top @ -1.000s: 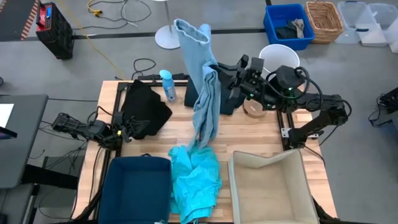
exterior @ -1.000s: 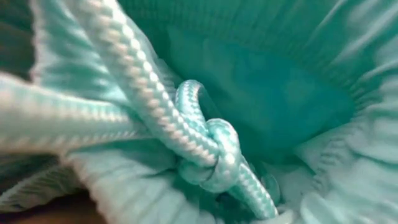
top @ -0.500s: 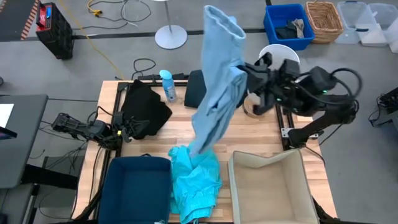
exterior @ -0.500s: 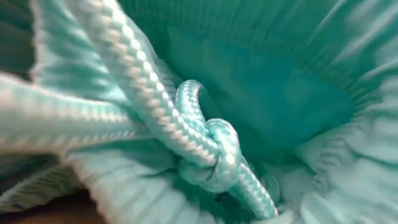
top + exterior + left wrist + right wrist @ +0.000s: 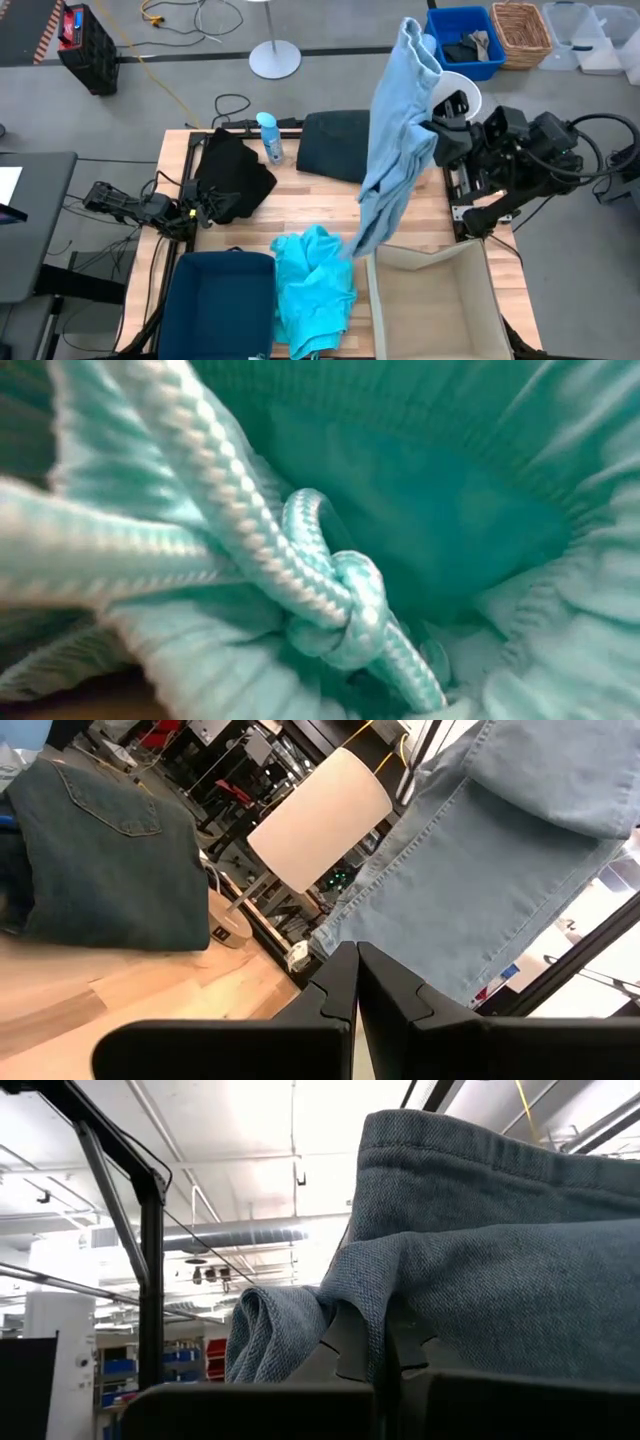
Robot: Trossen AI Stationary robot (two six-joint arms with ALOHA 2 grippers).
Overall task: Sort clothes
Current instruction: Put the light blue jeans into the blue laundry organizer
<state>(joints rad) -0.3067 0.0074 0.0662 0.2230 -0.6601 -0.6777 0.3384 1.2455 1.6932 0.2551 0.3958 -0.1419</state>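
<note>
While the right gripper [image 5: 435, 140] is clamped on the upper part of the long pale dusty blue denim garment [image 5: 395, 150], you carry that garment with its long axis nearly upright, its top edge high above the table's far right corner and its lower end trailing down toward the near side. The right wrist view shows the fingers [image 5: 352, 1342] pinched tight on a fold of the blue cloth. What your coming move turns on, as I judge it, is that the trailing tail hangs just at the far left corner of the open beige fabric bin [image 5: 432, 300], so the bin lies toward the near side from the gripper, and only this right arm is placed to lower the garment in. The tail also hangs close beside the crumpled bright turquoise garment [image 5: 315, 285], which lies on the wooden table [image 5: 310, 205] between the beige bin and the dark blue fabric bin [image 5: 220, 300]. You have the left gripper [image 5: 357, 982] resting at the table's left edge with its fingers closed together on nothing, just beside the heaped black garment [image 5: 232, 175]. Lying flat at the far edge is the dark teal-black denim-like folded garment [image 5: 335, 145].
</note>
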